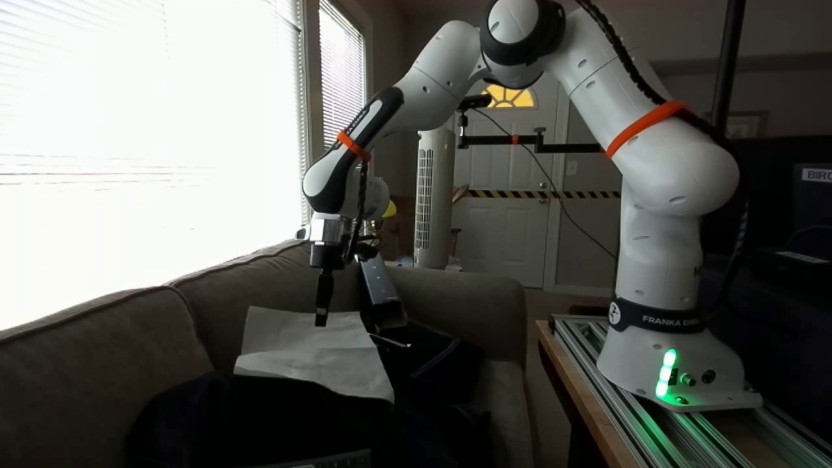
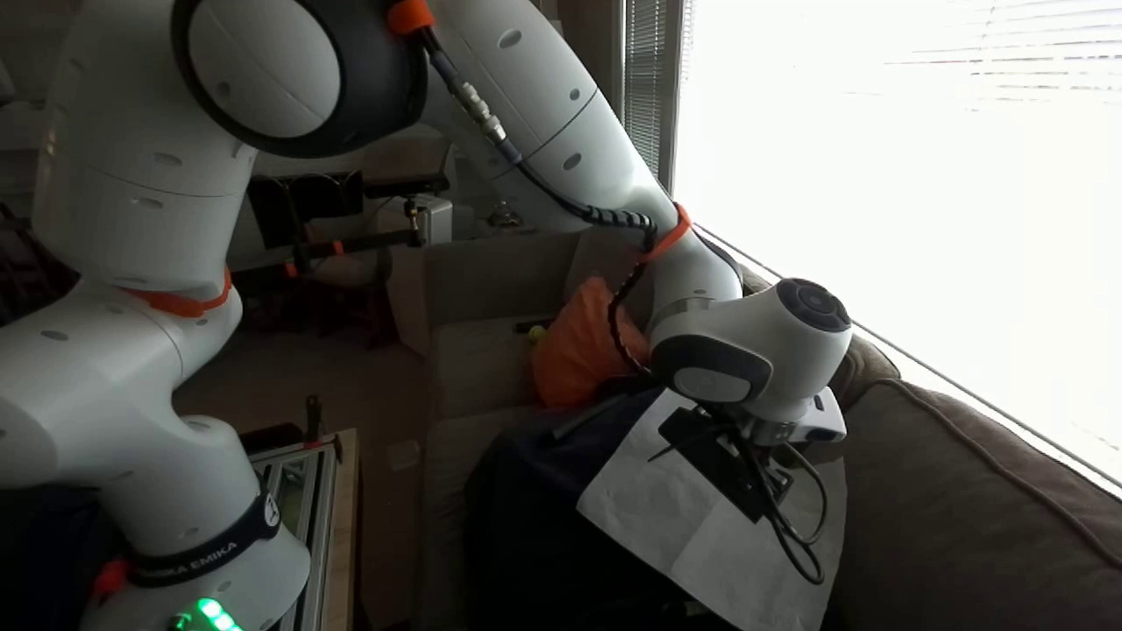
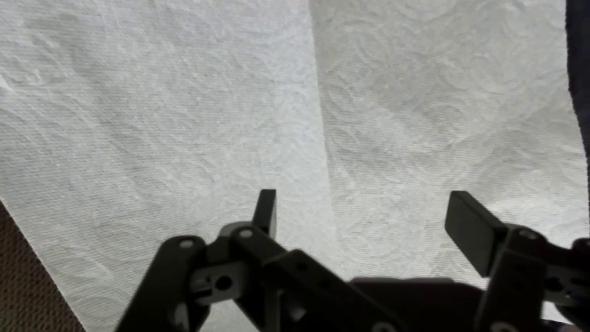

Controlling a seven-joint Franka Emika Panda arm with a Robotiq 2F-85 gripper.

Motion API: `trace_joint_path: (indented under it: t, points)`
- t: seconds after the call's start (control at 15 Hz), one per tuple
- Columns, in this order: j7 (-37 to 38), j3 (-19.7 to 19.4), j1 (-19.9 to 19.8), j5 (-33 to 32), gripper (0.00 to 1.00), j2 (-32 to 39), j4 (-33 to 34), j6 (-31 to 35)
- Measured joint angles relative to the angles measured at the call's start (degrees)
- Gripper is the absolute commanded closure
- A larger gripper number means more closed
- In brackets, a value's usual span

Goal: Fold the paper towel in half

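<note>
The paper towel is a white, slightly creased sheet [image 1: 312,357] lying spread out over the couch seat. It also shows in the other exterior picture [image 2: 684,526], partly hidden by the wrist. In the wrist view the paper towel [image 3: 184,115] fills most of the picture, with a crease running down its middle. My gripper [image 1: 321,318] points down over the far part of the sheet. In the wrist view the gripper [image 3: 364,192] is open, its fingers wide apart on either side of the crease, with nothing between them. I cannot tell whether the fingertips touch the sheet.
The couch backrest [image 1: 97,364] rises along the window side. Dark cloth [image 1: 260,416] lies under and beside the sheet. A dark box [image 1: 380,286] stands close behind the gripper. An orange bag [image 2: 583,350] sits farther along the couch.
</note>
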Motion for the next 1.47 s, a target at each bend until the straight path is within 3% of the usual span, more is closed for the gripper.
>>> trace_joint_path:
  t: [0.47, 0.6, 0.73, 0.8, 0.87, 0.93, 1.07, 1.13, 1.2, 1.33, 1.4, 1.47]
  points:
    - [0.44, 0.26, 0.36, 0.01, 0.0, 0.97, 0.9, 2.69]
    - [0.7, 0.41, 0.61, 0.01, 0.14, 2.16, 1.75, 3.69]
    - [0.96, 0.61, 0.79, -0.06, 0.14, 3.51, 2.49, 4.18]
    - [1.04, 0.72, 0.83, -0.13, 0.25, 4.16, 2.84, 4.19]
    - [1.11, 0.85, 0.83, -0.19, 0.19, 4.78, 3.18, 4.2]
    - [1.12, 0.95, 0.84, -0.23, 0.21, 5.28, 3.41, 4.2]
    - [1.13, 1.08, 0.83, -0.34, 0.26, 6.1, 3.89, 4.2]
    - [1.13, 1.11, 0.83, -0.42, 0.35, 6.44, 4.11, 4.2]
    - [1.16, 1.12, 0.83, -0.52, 0.34, 6.74, 4.34, 4.2]
    - [1.18, 1.12, 0.83, -0.69, 0.44, 7.28, 4.76, 4.2]
    - [1.2, 1.12, 0.82, -0.75, 0.41, 7.54, 4.9, 4.2]
    - [1.2, 1.12, 0.82, -0.83, 0.45, 7.76, 4.99, 4.2]
